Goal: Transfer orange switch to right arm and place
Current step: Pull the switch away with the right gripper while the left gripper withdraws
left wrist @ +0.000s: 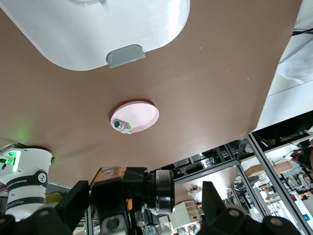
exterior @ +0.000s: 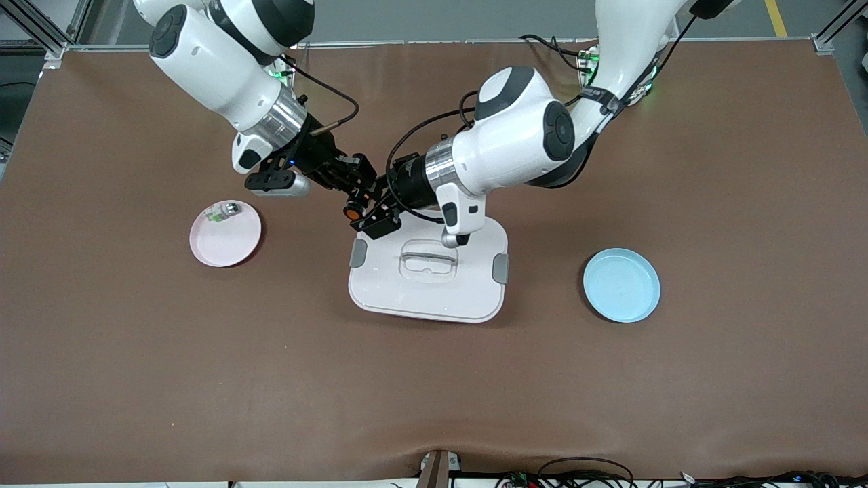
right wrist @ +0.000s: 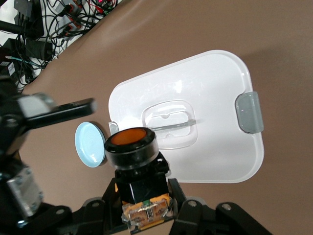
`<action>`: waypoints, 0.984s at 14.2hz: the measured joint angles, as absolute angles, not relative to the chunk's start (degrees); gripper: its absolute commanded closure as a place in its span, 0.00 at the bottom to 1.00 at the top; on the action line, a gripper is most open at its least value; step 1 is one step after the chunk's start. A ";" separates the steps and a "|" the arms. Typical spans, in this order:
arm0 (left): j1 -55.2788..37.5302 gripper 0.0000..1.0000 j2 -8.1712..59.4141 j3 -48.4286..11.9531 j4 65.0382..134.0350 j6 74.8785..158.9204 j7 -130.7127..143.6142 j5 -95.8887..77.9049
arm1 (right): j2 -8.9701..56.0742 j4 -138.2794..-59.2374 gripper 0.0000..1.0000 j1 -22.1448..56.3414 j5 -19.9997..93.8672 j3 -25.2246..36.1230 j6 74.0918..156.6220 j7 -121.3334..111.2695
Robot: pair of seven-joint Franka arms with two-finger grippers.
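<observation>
The orange switch [exterior: 352, 211] is a small black cylinder with a round orange face, held in the air over the corner of the white lid [exterior: 428, 271] toward the right arm's end. My right gripper [exterior: 354, 198] is shut on its black body, as the right wrist view shows [right wrist: 144, 205], with the orange face [right wrist: 128, 137] pointing away from the wrist. My left gripper [exterior: 371, 205] is open around the switch [left wrist: 146, 188]. Its fingers [left wrist: 80, 196] stand apart from the switch on both sides.
A pink plate [exterior: 225, 234] with a small clear, green and silver part [exterior: 224, 211] lies toward the right arm's end. A blue plate [exterior: 621, 285] lies toward the left arm's end. The white lid lies flat between them on the brown table.
</observation>
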State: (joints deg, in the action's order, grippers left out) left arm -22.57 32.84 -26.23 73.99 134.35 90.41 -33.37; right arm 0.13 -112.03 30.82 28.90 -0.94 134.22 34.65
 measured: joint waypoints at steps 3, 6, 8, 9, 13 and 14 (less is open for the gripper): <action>-19.69 0.00 30.66 -25.04 73.47 132.15 90.26 -32.56 | -0.30 -111.72 1.00 27.32 28.88 -0.60 124.31 26.78; -15.70 0.00 28.48 -24.11 73.39 127.01 90.05 -27.62 | -1.49 -111.59 1.00 22.16 27.38 -0.16 116.42 15.67; -13.38 0.00 27.11 -24.07 73.35 124.70 89.87 -21.96 | -1.93 -111.56 1.00 20.01 20.72 -0.02 113.50 9.01; -12.42 0.00 26.17 -24.04 73.34 124.13 89.57 -19.57 | -2.06 -111.56 1.00 19.53 16.25 -0.01 112.64 5.38; -7.80 0.00 22.71 -23.76 73.75 110.70 82.10 -10.50 | -2.15 -111.59 1.00 16.67 5.40 0.01 110.52 -10.99; -6.58 0.00 22.42 -23.75 73.77 107.23 78.36 -7.43 | -2.15 -111.63 1.00 15.21 2.73 0.03 110.44 -16.12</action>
State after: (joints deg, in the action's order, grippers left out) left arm -6.58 22.42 -23.75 73.77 107.23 78.36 -7.43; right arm -2.15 -111.63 15.21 2.73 0.03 110.44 -16.12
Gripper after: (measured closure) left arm 0.000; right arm 0.551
